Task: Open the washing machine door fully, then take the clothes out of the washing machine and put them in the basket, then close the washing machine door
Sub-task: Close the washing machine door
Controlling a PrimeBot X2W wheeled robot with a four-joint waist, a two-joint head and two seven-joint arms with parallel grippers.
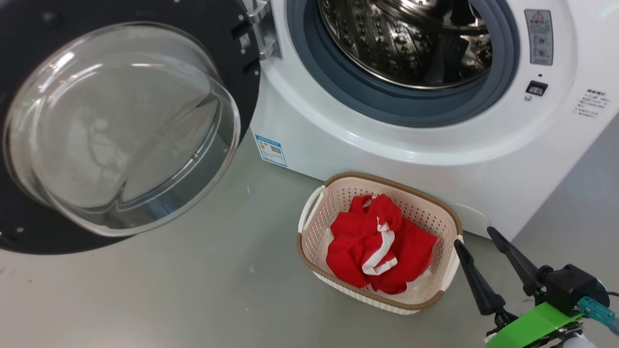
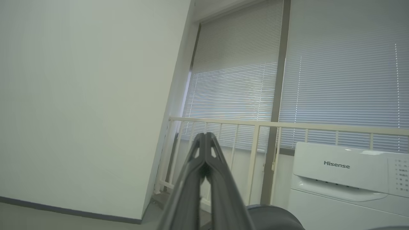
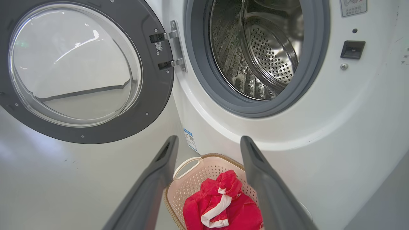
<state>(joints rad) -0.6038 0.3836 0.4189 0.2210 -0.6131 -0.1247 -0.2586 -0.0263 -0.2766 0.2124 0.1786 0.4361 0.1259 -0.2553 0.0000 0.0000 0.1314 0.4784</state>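
Observation:
The washing machine (image 1: 416, 150) (image 3: 345, 134) (image 2: 345, 182) is white, and its steel drum (image 1: 406, 43) (image 3: 255, 51) looks bare inside. Its door (image 1: 125, 125) (image 3: 80, 67) stands swung wide open to the left, glass bowl facing out. On the floor before the machine sits the cream basket (image 1: 437, 212) (image 3: 191, 185) with the red clothes (image 1: 379, 244) (image 3: 223, 207) heaped in it. My right gripper (image 1: 476, 237) (image 3: 207, 143) is open and holds nothing, just right of the basket. My left gripper (image 2: 205, 135) is shut on nothing, pointing up at a window.
Grey floor (image 1: 193, 290) spreads left of the basket under the open door. The left wrist view takes in a white wall (image 2: 83, 102), a railing (image 2: 255, 124) and window blinds (image 2: 236, 70) beside the machine.

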